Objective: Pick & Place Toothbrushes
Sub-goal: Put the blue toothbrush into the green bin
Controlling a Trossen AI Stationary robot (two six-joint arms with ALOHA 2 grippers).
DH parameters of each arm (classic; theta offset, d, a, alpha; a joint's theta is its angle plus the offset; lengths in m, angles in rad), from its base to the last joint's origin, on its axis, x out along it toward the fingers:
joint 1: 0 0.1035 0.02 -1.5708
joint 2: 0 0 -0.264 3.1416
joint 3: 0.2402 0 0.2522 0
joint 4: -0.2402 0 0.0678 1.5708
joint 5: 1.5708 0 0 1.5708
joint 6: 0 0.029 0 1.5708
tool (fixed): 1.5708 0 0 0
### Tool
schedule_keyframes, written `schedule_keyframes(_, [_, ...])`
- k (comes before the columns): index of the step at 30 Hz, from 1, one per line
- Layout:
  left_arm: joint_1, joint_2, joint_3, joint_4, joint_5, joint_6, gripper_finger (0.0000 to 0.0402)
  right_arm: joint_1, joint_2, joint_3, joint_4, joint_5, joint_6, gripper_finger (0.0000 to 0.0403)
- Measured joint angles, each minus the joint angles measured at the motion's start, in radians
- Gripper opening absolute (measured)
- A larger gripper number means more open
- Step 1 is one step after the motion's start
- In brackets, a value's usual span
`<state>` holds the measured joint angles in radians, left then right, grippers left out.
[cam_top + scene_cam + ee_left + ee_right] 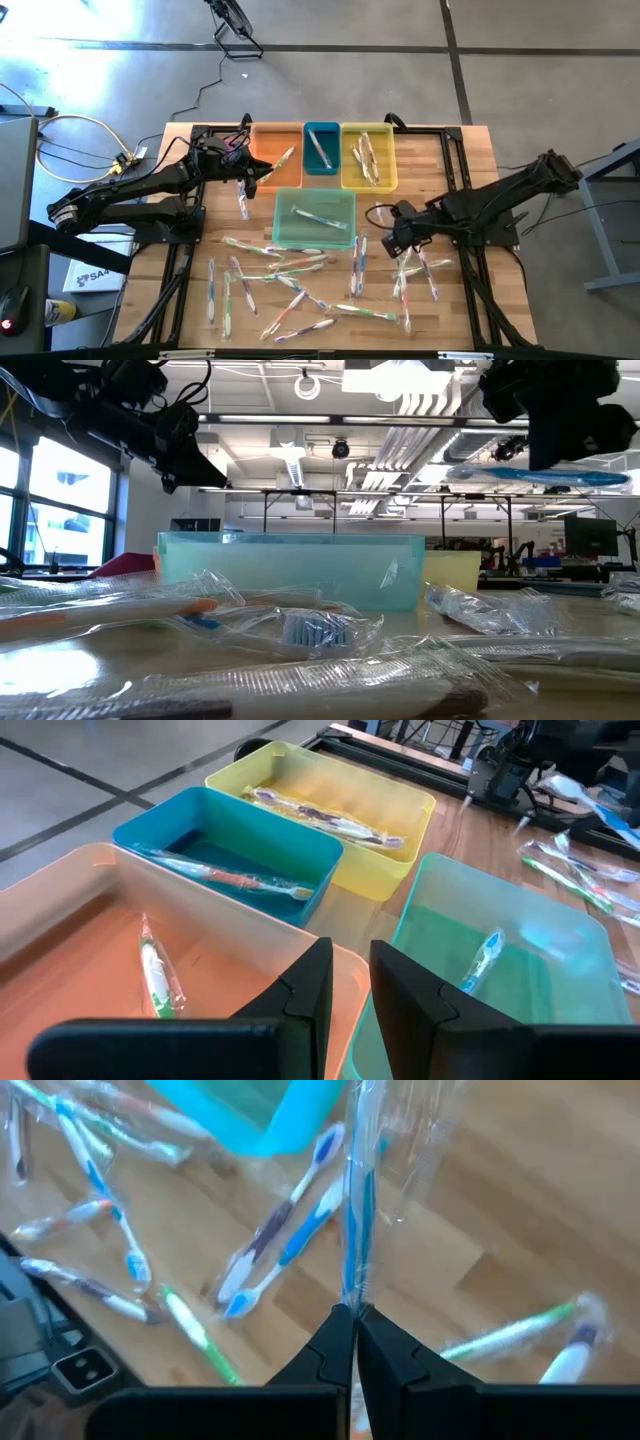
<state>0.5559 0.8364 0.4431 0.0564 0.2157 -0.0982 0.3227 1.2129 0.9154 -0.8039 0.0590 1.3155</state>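
Note:
Many clear-wrapped toothbrushes [300,265] lie scattered flat on the near half of the wooden table. Single ones lie in the orange bin [158,982], the blue bin [235,878] and the green bin [482,960], and a couple in the yellow bin [325,818]. My left gripper [350,955] hovers open and empty over the near edge of the orange bin [275,155], beside the green bin [314,218]. My right gripper [355,1315] is shut on a blue wrapped toothbrush [355,1200], right of the green bin, above the loose pile. My right gripper pinches the blue toothbrush's clear wrapper [356,1285] between its two shut fingertips, with the brush reaching straight away from them. In the low view the toothbrush [540,475] hangs roughly level under the gripper [565,455], lifted clear of the table.
Three bins stand in a row at the table's far edge: orange, blue [321,148] and yellow [368,155]. The green bin sits just nearer, at mid-table. One toothbrush [242,203] lies left of the green bin. Cables and a box lie on the floor to the left.

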Motion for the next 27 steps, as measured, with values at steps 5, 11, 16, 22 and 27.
schedule_keyframes(5, [0.0, 0.0, 0.0, 0.0, 0.0, 0.0, 0.0069, -0.053, -0.002, 0.0, 0.048, 0.027, -0.114, 0.0003])
schedule_keyframes(11, [0.0, 0.0, 0.0, 0.001, 0.0, 0.0, 0.0069, -0.111, -0.002, 0.0, 0.14, 0.09, -0.274, 0.0003])
schedule_keyframes(16, [0.0, 0.0, 0.0, 0.001, 0.0, 0.0, 0.0069, -0.16, -0.002, 0.0, 0.242, 0.143, -0.414, 0.0003])
schedule_keyframes(22, [0.0, 0.0, 0.0, 0.001, 0.0, 0.0, 0.0069, -0.22, -0.002, 0.0, 0.387, 0.182, -0.582, 0.0003])
schedule_keyframes(27, [0.0, 0.0, 0.0, 0.001, 0.0, 0.0, 0.0069, -0.263, -0.001, 0.0, 0.519, 0.205, -0.73, 0.0003])
